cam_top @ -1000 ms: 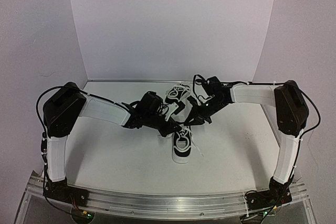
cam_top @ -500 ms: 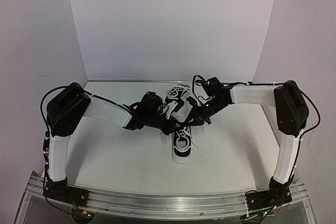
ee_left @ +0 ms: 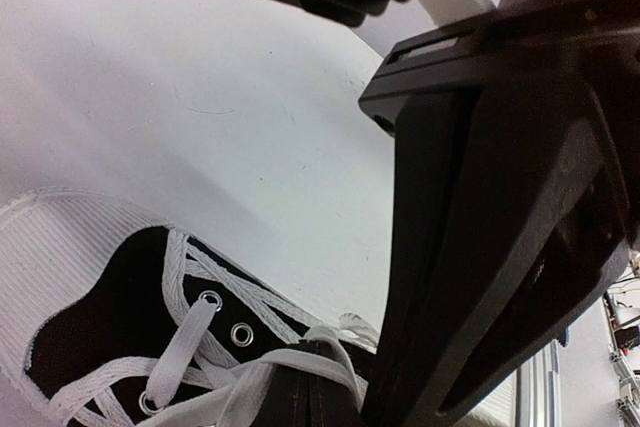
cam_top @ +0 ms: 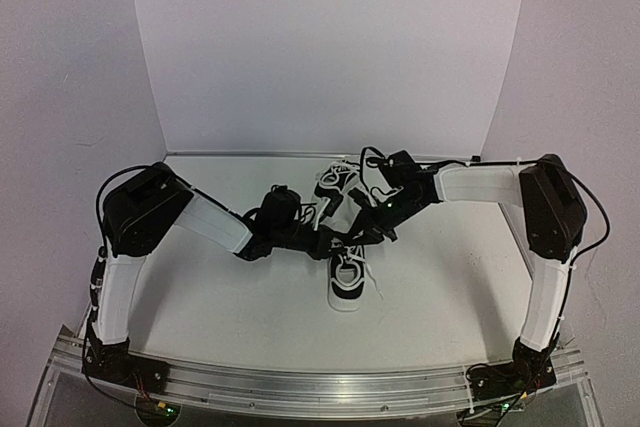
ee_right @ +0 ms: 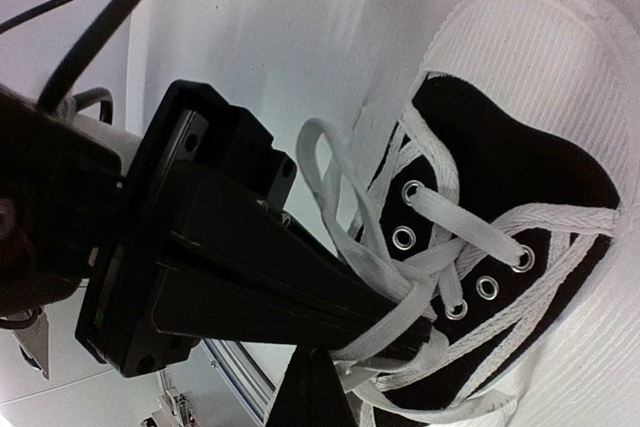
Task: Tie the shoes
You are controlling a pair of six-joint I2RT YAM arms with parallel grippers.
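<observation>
Two black shoes with white soles and laces lie mid-table. The near shoe (cam_top: 348, 285) points away from me, and the far shoe (cam_top: 333, 185) lies behind the arms. Both grippers meet just above the near shoe's laces. My left gripper (cam_top: 335, 240) is shut; a white lace (ee_right: 400, 322) is looped round its fingers (ee_right: 260, 277). In its own wrist view its tips (ee_left: 312, 389) show a lace draped over them, above the shoe (ee_left: 110, 337). My right gripper (cam_top: 353, 236) is shut, and that lace runs into its tips (ee_right: 320, 392). Its black fingers (ee_left: 480, 247) fill the right of the left wrist view.
A white wall panel (cam_top: 330, 47) stands behind the table (cam_top: 200, 287). The right arm's cables (cam_top: 378, 162) arch over the far shoe. An aluminium rail (cam_top: 320, 387) runs along the near edge, by the arm bases.
My left arm has pushed to the right, bringing its gripper closer to the right gripper over the near shoe. The right gripper has shifted slightly left. Both shoes lie where they were.
</observation>
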